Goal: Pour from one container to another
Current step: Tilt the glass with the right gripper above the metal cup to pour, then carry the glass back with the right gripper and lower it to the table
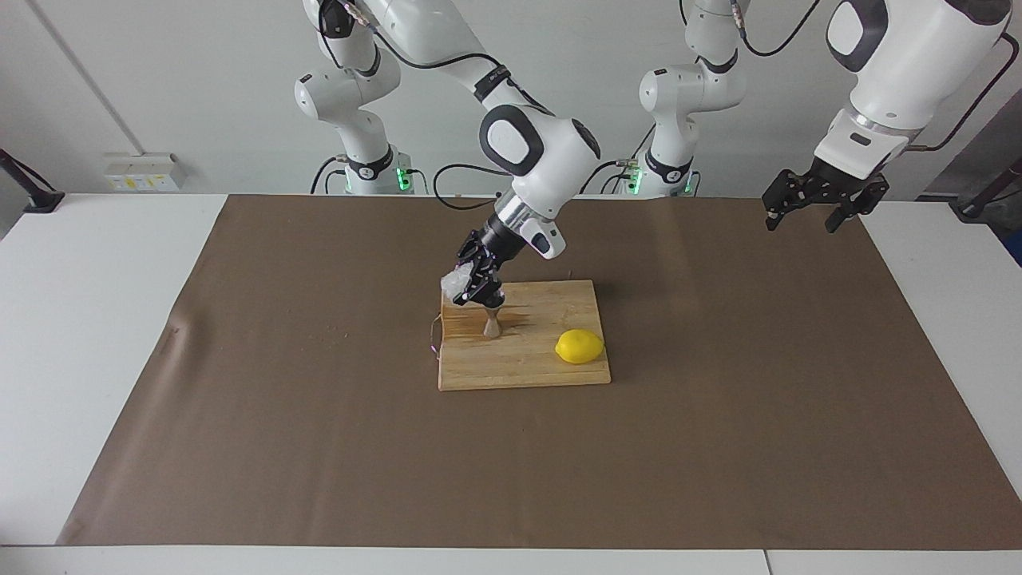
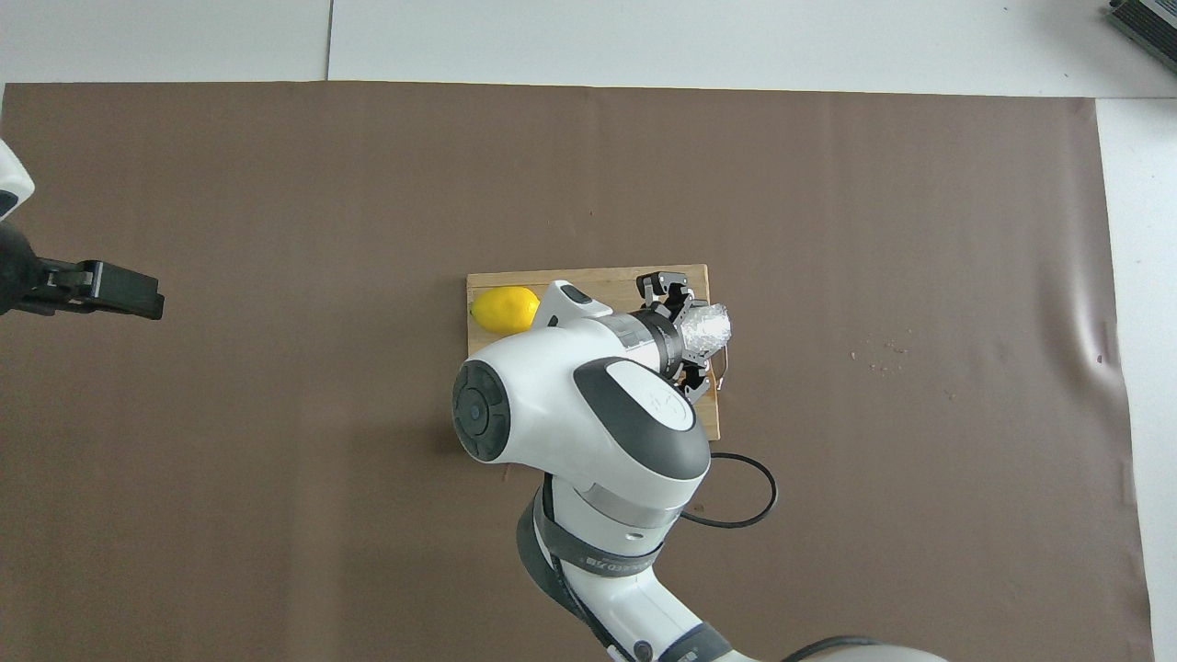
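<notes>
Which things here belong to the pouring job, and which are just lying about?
In the job:
- faceted glass, tilted, held by the right gripper over the board
- steel jigger, upright on the cutting board

Lying about or waiting:
- lemon on the board
- left gripper, open, waiting

From overhead, the right arm (image 2: 588, 414) covers the jigger (image 1: 493, 323) wholly, along with one tip of the lemon (image 2: 504, 309) and much of the board (image 2: 588, 279). The left hand (image 2: 115, 292) shows there only as a dark tip, its arm cut off by the picture's edge. In the facing view the right hand (image 1: 473, 286) hides most of the glass (image 1: 453, 281), so whether anything is inside or running from it cannot be told, and the jigger's top lies under that hand.
</notes>
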`<state>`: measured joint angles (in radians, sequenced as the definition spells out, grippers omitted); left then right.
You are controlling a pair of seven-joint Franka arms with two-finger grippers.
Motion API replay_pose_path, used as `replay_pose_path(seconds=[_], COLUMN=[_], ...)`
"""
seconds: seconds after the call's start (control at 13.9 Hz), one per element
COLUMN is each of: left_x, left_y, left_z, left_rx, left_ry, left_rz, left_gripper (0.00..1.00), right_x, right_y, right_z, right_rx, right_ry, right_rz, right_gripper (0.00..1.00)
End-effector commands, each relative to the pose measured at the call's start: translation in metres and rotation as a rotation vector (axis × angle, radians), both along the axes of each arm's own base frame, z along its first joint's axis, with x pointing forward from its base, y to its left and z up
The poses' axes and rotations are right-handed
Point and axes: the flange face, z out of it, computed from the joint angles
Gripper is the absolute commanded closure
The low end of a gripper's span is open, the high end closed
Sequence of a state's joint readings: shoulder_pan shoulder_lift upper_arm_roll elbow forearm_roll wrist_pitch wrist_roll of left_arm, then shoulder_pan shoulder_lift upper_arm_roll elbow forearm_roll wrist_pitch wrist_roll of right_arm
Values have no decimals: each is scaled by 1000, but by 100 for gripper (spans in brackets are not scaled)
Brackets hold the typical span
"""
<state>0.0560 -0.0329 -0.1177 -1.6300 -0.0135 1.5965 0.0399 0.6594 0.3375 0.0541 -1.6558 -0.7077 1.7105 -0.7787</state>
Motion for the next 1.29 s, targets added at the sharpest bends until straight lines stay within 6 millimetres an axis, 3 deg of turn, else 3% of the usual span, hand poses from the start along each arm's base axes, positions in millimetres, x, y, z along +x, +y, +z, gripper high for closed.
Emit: replay_pose_path(seconds=[0.0, 0.29, 0.5, 1.22], left_x=[-3, -3, -3, -3], left_y=[2, 2, 2, 2], left_z=[-1, 0, 0, 0], left_rx=[14, 13, 13, 13], left_ry=[2, 0, 0, 0], left_rz=[-6, -6, -6, -6], left_gripper=[0, 0, 0, 0], right_x=[2, 15, 18, 45], right_y=[-10, -28, -28, -78], right_z=[11, 16, 15, 12], right_rx=[54, 152, 202, 322], right_ry=[32, 79, 85, 175], right_rz=[-27, -56, -73, -143], right_gripper=[100, 100, 100, 100])
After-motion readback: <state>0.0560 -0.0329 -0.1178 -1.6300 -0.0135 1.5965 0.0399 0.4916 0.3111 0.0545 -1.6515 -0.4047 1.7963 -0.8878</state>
